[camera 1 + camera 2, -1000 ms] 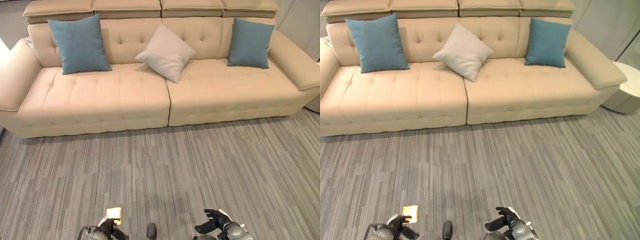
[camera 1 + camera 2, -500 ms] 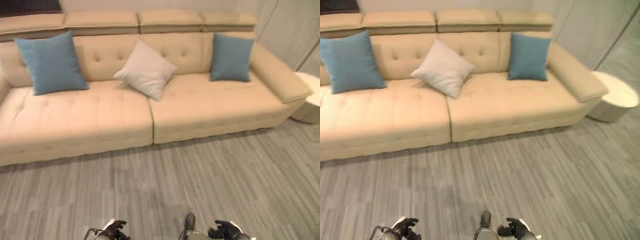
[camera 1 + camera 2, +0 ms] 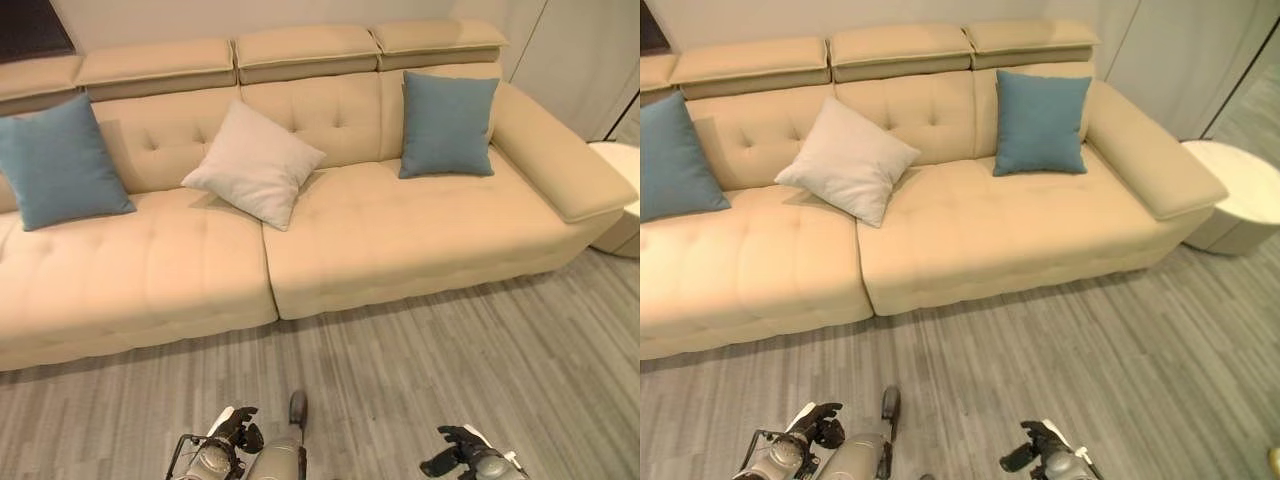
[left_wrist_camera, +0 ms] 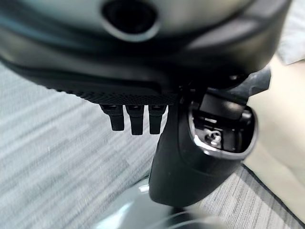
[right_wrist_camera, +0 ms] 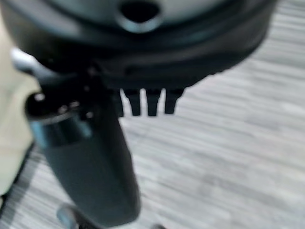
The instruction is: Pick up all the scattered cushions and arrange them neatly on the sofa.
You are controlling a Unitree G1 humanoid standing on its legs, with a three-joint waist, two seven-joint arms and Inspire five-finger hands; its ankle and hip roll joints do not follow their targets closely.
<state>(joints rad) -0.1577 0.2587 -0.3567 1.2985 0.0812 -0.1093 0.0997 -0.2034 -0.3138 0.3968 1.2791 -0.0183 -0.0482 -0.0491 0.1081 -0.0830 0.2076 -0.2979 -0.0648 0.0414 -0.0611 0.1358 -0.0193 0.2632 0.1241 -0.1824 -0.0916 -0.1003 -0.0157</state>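
Three cushions rest on the beige sofa [image 3: 400, 240]. A blue cushion [image 3: 58, 162] leans on the backrest at the left. A light beige cushion [image 3: 254, 162] sits tilted near the middle seam, and a second blue cushion [image 3: 447, 125] stands upright by the sofa's right arm. My left hand [image 3: 235, 430] hangs low over the carpet, far in front of the sofa, with relaxed fingers [image 4: 136, 119] and nothing in it. My right hand [image 3: 455, 460] is also low, empty and open; its fingers [image 5: 150, 102] are over bare carpet.
Grey striped carpet [image 3: 420, 360] stretches between me and the sofa. A round white side table [image 3: 1240, 190] stands just past the sofa's right arm. A pale wall panel [image 3: 1170, 50] rises behind it.
The camera has swung to the right, so the sofa sits further left in the picture and the white table has come into view. The cushions have not moved. Both hands stay low.
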